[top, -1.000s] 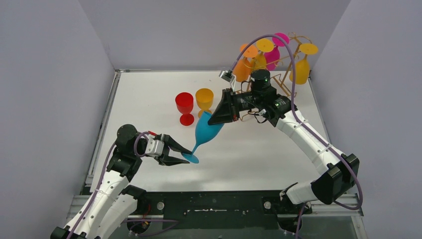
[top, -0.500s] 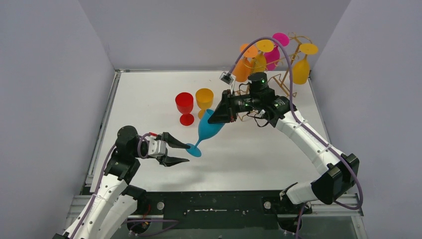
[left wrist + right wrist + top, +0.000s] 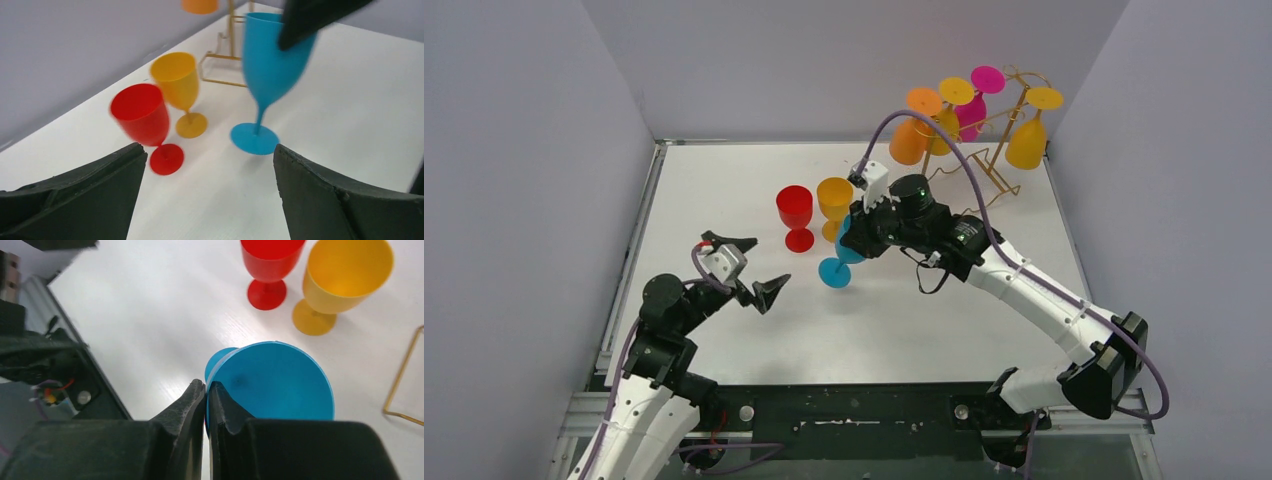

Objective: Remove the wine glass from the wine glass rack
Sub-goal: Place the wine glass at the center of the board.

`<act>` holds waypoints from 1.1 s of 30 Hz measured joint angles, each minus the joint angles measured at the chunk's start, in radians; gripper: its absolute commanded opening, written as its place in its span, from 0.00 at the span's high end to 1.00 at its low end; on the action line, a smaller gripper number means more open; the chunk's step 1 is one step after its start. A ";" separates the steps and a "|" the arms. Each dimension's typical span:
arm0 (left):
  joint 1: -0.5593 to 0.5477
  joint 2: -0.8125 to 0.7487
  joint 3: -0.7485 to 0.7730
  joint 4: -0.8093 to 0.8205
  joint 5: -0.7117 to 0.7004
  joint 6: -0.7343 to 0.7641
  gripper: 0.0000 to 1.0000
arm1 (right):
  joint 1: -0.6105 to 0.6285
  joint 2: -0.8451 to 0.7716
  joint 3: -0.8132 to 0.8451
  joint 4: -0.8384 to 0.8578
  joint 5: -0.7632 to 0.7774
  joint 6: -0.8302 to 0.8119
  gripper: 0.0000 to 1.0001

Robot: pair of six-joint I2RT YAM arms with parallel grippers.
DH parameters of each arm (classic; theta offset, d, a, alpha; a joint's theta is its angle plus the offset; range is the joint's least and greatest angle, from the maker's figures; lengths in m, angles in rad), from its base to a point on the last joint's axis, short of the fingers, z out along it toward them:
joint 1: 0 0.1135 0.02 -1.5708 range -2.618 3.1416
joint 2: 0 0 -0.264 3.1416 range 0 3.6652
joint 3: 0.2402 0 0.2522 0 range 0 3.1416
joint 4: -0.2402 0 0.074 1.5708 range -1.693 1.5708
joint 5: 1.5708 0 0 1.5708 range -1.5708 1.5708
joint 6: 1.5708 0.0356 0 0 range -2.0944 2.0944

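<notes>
Over the left-middle of the tabletop, the left gripper (image 3: 762,266) is held with its jaws spread wide, holding nothing and well apart from every glass. Toward the tabletop's centre, the right gripper (image 3: 206,386) is closed on the blue wine glass (image 3: 270,65), pinching the bowl wall at the rim. The glass is off the wine glass rack (image 3: 984,165), roughly upright, with its foot at or just above the surface; contact cannot be confirmed. Just beyond it stand a red glass (image 3: 795,210) and a yellow glass (image 3: 834,198), close beside each other. The rack occupies the far right corner, with four glasses (image 3: 969,100) hanging bowl-down from its top bar. The step in hand appears to be setting the blue glass down. Bring the stem vertical and lower until the foot sits flat before parting the jaws. Keep the bowl away from the yellow glass. Withdraw straight up, so neither finger drags the rim and tips the glass.
</notes>
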 measured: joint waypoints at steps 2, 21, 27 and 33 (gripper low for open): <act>0.000 -0.009 0.000 -0.001 -0.177 -0.069 0.03 | 0.035 0.002 -0.009 -0.005 0.114 -0.021 1.00; 0.060 0.158 0.029 -0.204 -0.900 -0.337 0.03 | 0.071 0.210 -0.008 0.002 0.586 -0.009 1.00; 0.060 0.135 0.029 -0.227 -0.920 -0.331 0.03 | 0.029 0.237 -0.006 0.034 0.572 0.042 1.00; 0.060 0.122 0.029 -0.229 -0.925 -0.313 0.03 | -0.006 0.299 0.039 0.023 0.559 0.068 1.00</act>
